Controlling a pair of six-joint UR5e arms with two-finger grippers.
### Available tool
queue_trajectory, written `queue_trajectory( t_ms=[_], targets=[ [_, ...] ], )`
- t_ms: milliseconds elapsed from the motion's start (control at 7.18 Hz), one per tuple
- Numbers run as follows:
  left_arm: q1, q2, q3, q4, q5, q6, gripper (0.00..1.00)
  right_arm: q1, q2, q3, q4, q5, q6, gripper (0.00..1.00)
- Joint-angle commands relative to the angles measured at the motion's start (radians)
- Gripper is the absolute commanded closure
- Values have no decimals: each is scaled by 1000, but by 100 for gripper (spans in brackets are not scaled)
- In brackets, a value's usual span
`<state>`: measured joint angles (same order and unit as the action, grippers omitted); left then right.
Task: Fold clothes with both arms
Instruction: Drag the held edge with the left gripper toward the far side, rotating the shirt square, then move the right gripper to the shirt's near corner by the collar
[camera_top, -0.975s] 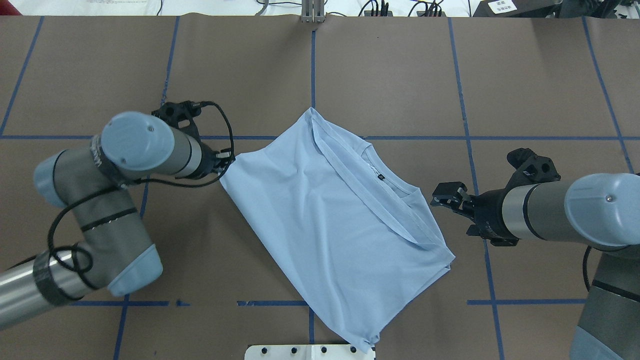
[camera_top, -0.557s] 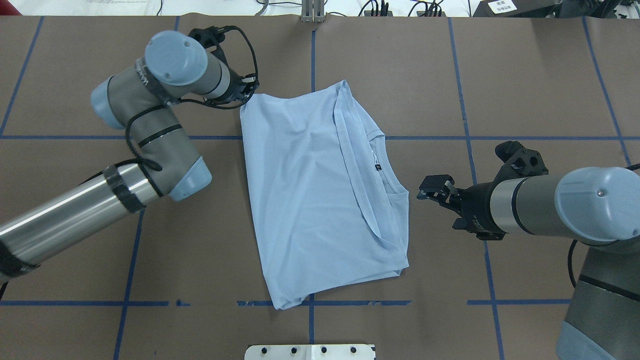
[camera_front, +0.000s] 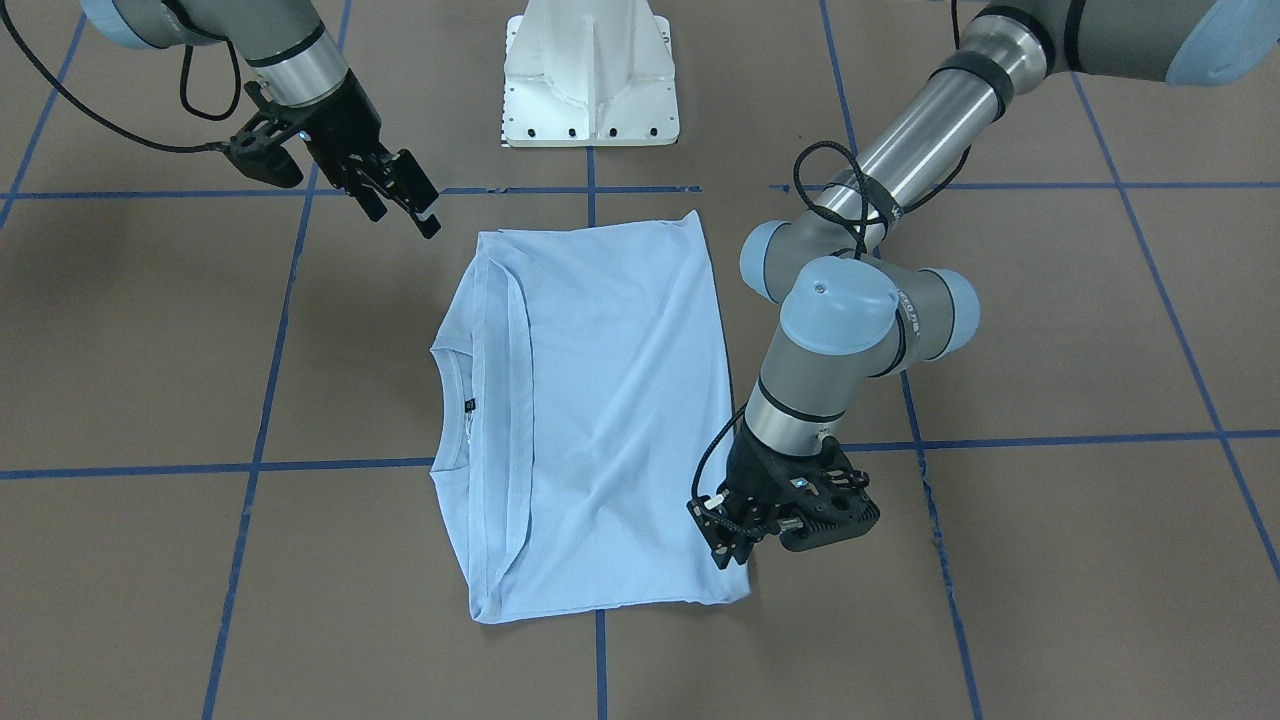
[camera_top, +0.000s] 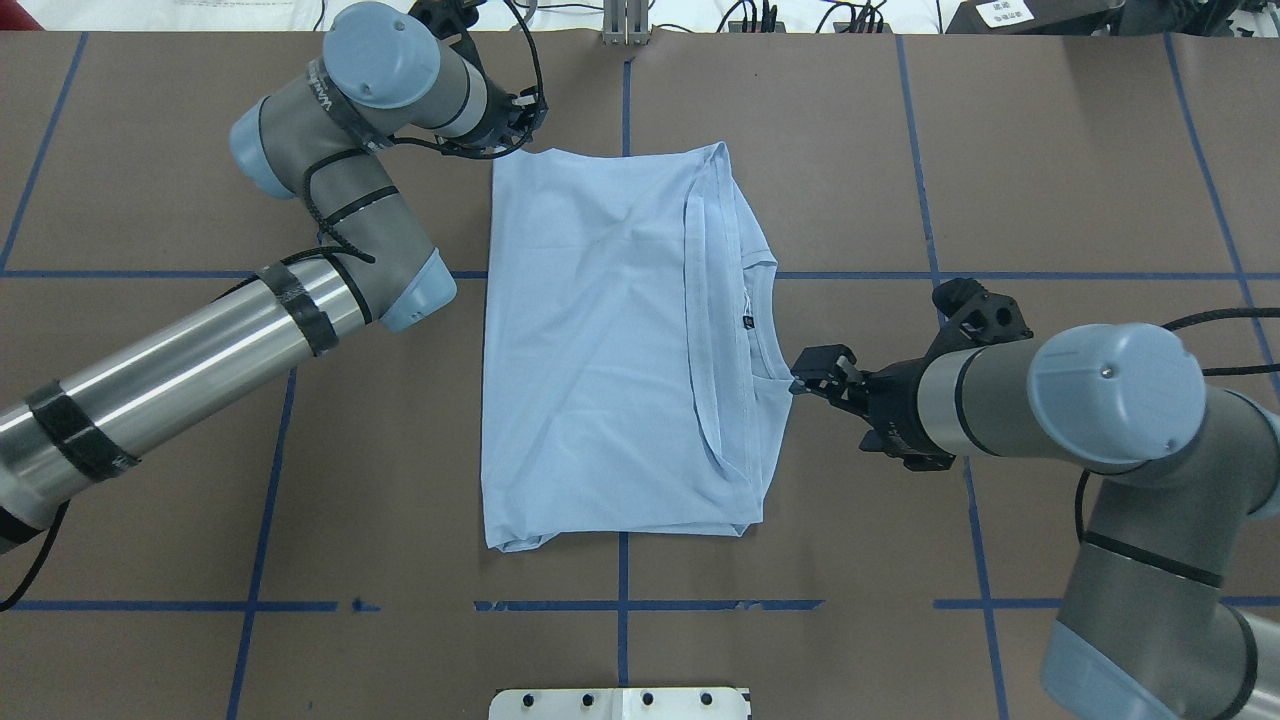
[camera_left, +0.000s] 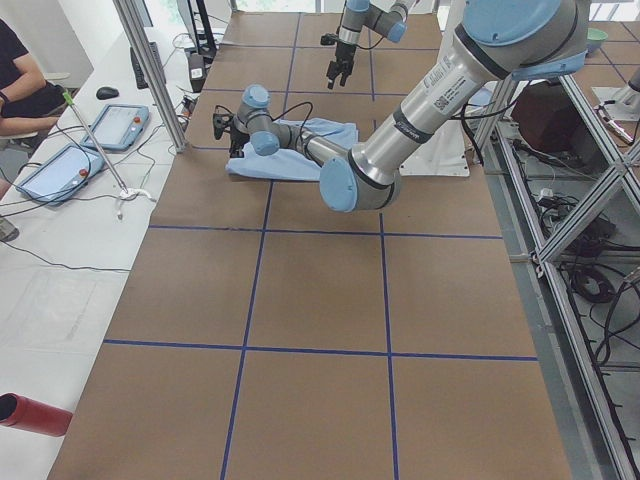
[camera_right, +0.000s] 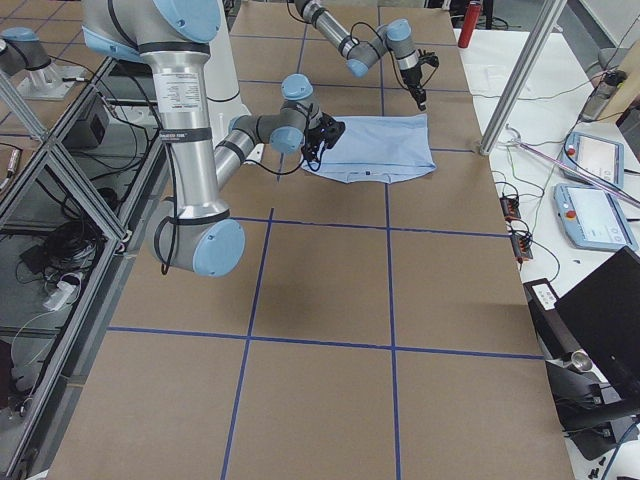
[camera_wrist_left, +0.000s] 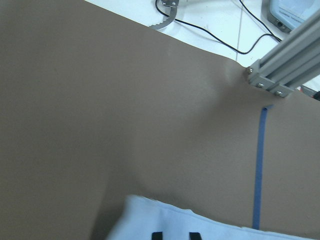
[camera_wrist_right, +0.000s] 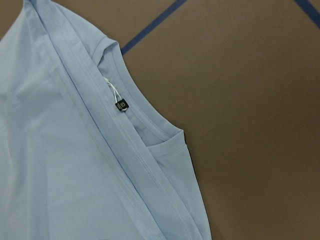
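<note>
The light blue T-shirt lies flat as a folded rectangle in the middle of the table, its collar and dark neck label towards the right arm. My left gripper is low at the shirt's far left corner. In the left wrist view its fingertips stand close together over the cloth, starting to open, with no cloth between them. My right gripper hangs open above the table on the collar side, touching nothing. The right wrist view looks down on the collar and label. The chest print is hidden.
The white pedestal base stands at the near edge behind the shirt. Blue tape lines grid the brown table. An aluminium post rises at the far edge. A seated person and tablets are beyond that edge.
My left gripper has pulled the shirt's corner towards the far edge, swinging the shirt from slanted to square with the table. The right gripper has moved in towards the collar.
</note>
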<state>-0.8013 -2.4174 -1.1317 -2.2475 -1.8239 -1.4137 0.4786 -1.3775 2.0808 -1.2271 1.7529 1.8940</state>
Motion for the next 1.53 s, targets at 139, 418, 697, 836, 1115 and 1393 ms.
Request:
queue_trajectory(
  t_ms=[139,418,697,836,1115,1393],
  targets=[
    [2,187,-296,77,-69,-4,50,-128,99,-106,-87,-64,-172,5],
    [4,190,-301,77,-69,-5,50,-196,124,-114,-156,-162,-367,25],
    [2,196,-307,77,-66,-10,50,-207,144,-158,-153,-216,-487,27],
    [5,196,-309,77,-63,-52,50,-207,184,-197,-153,-231,-536,29],
    [7,205,-307,75,-60,-50,50,-210,189,-212,-149,-234,-552,71],
    [7,221,-307,69,-60,-45,50,-210,189,-217,-143,-233,-597,100]
  ],
)
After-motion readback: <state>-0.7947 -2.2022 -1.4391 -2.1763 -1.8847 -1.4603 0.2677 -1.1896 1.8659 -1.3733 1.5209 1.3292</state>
